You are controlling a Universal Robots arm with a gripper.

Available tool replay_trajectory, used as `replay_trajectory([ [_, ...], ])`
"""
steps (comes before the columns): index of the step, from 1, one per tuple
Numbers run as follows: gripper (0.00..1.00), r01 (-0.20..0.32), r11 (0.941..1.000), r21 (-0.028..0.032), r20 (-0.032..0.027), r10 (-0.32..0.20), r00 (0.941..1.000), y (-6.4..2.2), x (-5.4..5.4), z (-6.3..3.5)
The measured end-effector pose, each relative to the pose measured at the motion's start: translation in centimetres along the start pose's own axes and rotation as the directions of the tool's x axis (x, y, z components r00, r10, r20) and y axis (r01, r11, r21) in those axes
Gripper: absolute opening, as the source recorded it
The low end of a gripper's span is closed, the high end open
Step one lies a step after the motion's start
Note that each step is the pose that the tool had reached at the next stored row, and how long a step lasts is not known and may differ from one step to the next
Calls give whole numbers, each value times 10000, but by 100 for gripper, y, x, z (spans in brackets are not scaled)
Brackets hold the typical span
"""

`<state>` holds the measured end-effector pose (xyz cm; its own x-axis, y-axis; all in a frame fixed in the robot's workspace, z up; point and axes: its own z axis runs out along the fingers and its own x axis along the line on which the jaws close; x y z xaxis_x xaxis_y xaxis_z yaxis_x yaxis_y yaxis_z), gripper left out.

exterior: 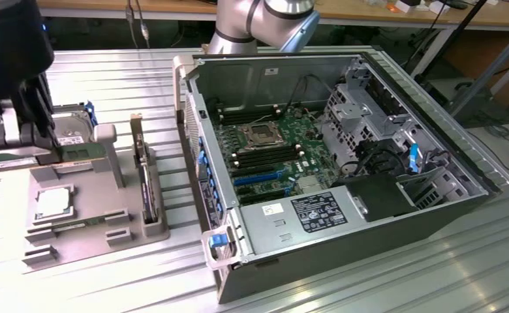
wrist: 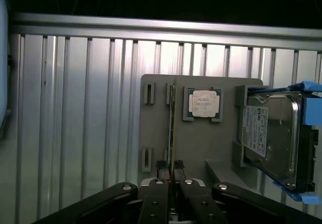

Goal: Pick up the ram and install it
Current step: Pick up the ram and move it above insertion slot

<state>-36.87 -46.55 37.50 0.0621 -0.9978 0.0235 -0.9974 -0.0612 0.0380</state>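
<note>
- Gripping the ram [wrist: 173, 128] near its middle, the gripper [wrist: 172, 181] has its dark fingers [wrist: 159, 183] set narrow, one against each flat side of the thin green board
- the ram is held on edge above the grey tray [wrist: 156, 133], running out on both sides of the fingers; it hangs well clear of its slot
- just beside the ram a square CPU [wrist: 204, 103] lies in its recess on the tray; past that a silver hard drive [wrist: 271, 133] stands in a blue bracket [wrist: 308, 89]
- an upright expansion card [exterior: 141, 175] stands at the tray edge nearest the case
- the tray rests on a ribbed metal table [wrist: 75, 113]
- well apart, toward the exterior view's right — an open computer case [exterior: 350, 215] with its motherboard [exterior: 267, 147] showing; the arm [exterior: 263, 23] shows beyond its far wall
</note>
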Motion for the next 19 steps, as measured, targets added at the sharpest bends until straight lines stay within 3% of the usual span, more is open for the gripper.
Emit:
replay_trajectory([
  [2,14,0,10000,-1,-24,0,10000,-2,-19,-59],
  [7,14,7,10000,-4,-42,-7,10000,-13,-21,-62],
  [11,14,140,9999,0,-46,-140,9999,-345,0,-74],
  [19,14,258,9997,-3,-51,-258,9997,-900,34,-95],
])
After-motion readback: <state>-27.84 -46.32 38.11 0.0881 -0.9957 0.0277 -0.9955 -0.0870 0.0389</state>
